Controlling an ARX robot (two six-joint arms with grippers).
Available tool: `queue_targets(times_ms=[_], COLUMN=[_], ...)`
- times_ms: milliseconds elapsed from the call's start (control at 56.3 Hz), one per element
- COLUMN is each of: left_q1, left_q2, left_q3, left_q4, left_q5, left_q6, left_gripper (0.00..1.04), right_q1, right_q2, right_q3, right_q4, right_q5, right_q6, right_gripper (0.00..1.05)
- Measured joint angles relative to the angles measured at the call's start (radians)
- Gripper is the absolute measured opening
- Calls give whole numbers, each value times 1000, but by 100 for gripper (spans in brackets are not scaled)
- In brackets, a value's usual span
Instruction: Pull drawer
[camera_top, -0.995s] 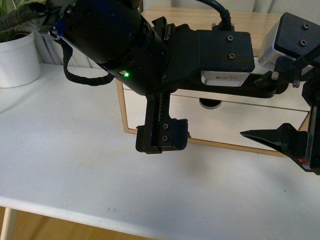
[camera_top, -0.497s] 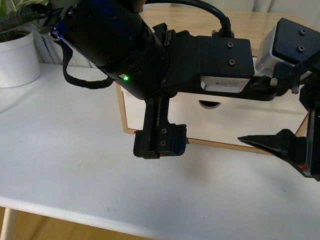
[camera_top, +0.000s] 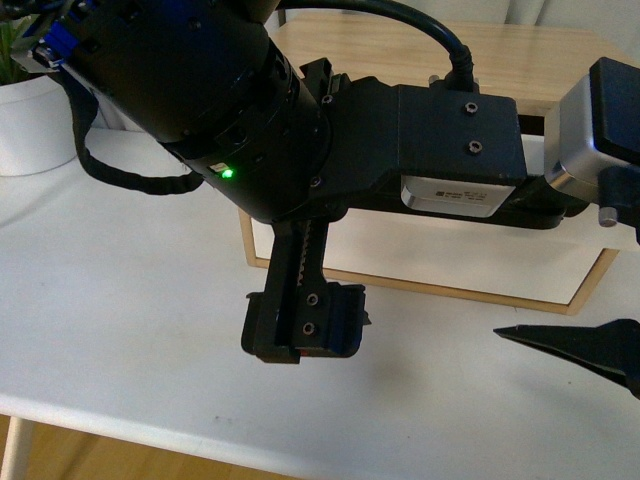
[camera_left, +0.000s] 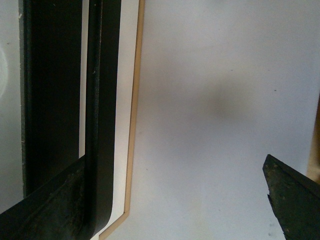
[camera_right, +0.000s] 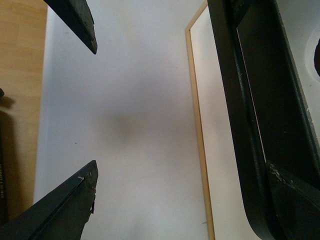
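Observation:
The drawer's long black bar handle (camera_left: 102, 100) (camera_right: 235, 110) shows in both wrist views, with the white front (camera_left: 10, 125) behind it and a half-round notch (camera_right: 317, 57) at the frame edge. My left gripper (camera_left: 175, 165) is open: one finger (camera_left: 50, 210) lies against the bar and the other (camera_left: 295, 205) hangs over the table. My right gripper (camera_right: 181, 170) is open the same way, with one finger (camera_right: 295, 200) at the bar and one (camera_right: 60, 210) over the table. In the front view my left arm (camera_top: 300, 130) hides part of the handle.
The wood-framed cabinet (camera_top: 590, 290) stands on a white table (camera_top: 130, 330), and a white front (camera_top: 450, 260) shows below the arm. A white plant pot (camera_top: 35, 120) sits at the back left. The near fingers (camera_top: 305, 325) (camera_top: 585, 350) hang over the table's front part.
Both arms have come toward the table's front edge, and the near fingers sit lower in the front view. The notch seen earlier is now behind my left arm.

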Motion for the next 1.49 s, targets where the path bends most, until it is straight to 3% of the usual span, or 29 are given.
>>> queue_targets(times_ms=[391,728,995,1261,1492], left_q1=[-41,-50,-50,-63,-68], left_q2=[-95,-192,-338,-525,-727], left_q3=[-102,-162,-222,-342,-499], left_q4=[-10,106,171,369,589], left_q5=[-27,-5,-32,-94,-215], left_q6=[-29,-80,-125,-273,-468], left_gripper=[99,99,99,99,99], right_q1=[11,-3,-58,-154,-282], right_q2=[-114,-221,-375,-598,-855], right_q3=[-82,-97,-108,-204,-320], right_q4=[-74,-68,-39,74,72], right_q5=[-22,-82,-95,-102,-135], right_q6=[-23,98,197,365,496], right_gripper=[96,96,96,96,96])
